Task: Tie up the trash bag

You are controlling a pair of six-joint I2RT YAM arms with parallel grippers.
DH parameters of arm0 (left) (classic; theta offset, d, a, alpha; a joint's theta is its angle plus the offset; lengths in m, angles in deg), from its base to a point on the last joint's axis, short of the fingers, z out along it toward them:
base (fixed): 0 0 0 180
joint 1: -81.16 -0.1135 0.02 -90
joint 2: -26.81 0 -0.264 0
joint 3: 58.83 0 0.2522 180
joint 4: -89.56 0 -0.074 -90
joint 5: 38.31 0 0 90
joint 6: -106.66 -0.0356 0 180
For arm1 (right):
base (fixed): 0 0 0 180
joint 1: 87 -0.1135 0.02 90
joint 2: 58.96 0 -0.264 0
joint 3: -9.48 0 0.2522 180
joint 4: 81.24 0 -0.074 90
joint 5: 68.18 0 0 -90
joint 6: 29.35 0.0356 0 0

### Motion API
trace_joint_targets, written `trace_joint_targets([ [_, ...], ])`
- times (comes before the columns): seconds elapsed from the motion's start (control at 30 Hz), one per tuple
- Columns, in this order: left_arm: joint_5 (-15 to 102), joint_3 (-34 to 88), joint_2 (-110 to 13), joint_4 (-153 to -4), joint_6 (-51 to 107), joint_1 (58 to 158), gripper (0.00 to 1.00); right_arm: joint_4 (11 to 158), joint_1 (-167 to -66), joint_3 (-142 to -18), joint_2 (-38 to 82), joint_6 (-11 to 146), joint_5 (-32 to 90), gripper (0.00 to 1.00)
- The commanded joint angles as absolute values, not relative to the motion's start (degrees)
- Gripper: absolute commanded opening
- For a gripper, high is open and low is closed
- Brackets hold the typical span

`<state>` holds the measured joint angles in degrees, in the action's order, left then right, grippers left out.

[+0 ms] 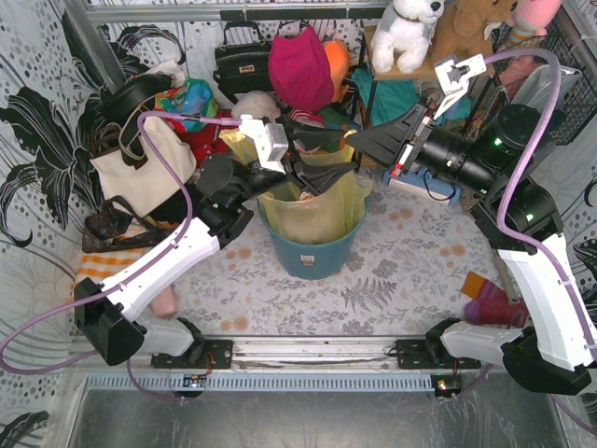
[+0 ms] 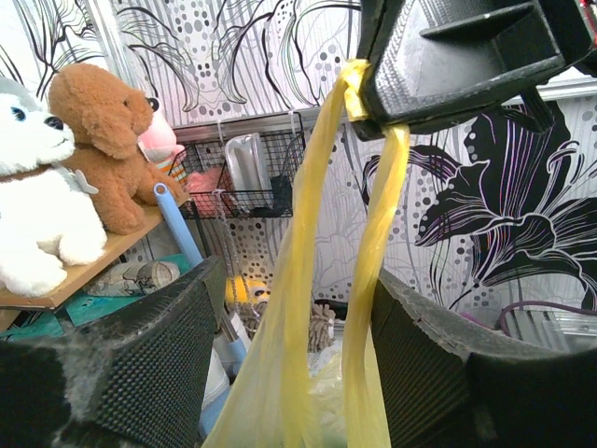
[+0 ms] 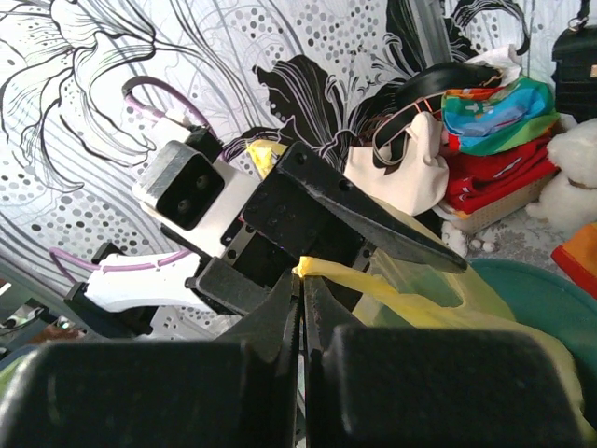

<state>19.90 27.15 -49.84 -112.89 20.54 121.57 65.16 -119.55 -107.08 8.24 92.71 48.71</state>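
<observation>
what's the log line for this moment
trash bag: in teal bucket, top gathered into strands | right tool: shut on strands | left tool: open, strands between its jaws

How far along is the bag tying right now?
Done: the top of the trash bag is drawn up into two yellow strands, and the right tool is shut on them. In hand: the left tool stands open around those strands. Left: no knot shows yet; crossing and tightening remain.

thin translucent yellow-green plastic trash bag; teal-blue round plastic bucket below black left gripper; worktop grey-white, fern-leaf print.
</observation>
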Motion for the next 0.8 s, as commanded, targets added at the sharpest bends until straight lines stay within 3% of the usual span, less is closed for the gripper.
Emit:
trace_joint_targets([
  [0.0,19.49,28.90,-50.18,-114.48,19.62,121.24,0.70,69.19,-119.69,-106.25,7.31,92.96,52.90,0.00],
  [0.1,17.80,29.73,-51.23,-114.74,20.28,121.24,0.69,69.73,-119.74,-106.29,7.57,93.34,53.60,0.00],
  [0.23,15.78,30.72,-52.34,-115.53,21.42,121.24,0.58,70.40,-119.70,-106.76,8.17,93.75,54.05,0.00],
  [0.37,14.51,31.04,-52.73,-116.16,22.26,121.23,0.38,70.08,-119.74,-107.30,8.39,93.50,53.23,0.00],
  [0.47,14.29,31.19,-52.72,-115.94,22.84,121.24,0.13,69.21,-119.69,-107.69,8.33,92.83,51.34,0.00],
  [0.53,14.28,31.39,-52.73,-115.60,23.18,121.24,0.03,68.30,-119.69,-107.93,8.09,92.13,49.38,0.00],
  [0.63,14.48,31.48,-52.73,-115.22,23.43,121.24,0.00,65.75,-119.69,-109.55,7.93,90.54,46.29,0.22],
  [0.77,14.66,31.17,-52.65,-114.92,23.33,121.19,0.00,62.64,-119.69,-112.39,8.09,88.72,41.84,0.29],
])
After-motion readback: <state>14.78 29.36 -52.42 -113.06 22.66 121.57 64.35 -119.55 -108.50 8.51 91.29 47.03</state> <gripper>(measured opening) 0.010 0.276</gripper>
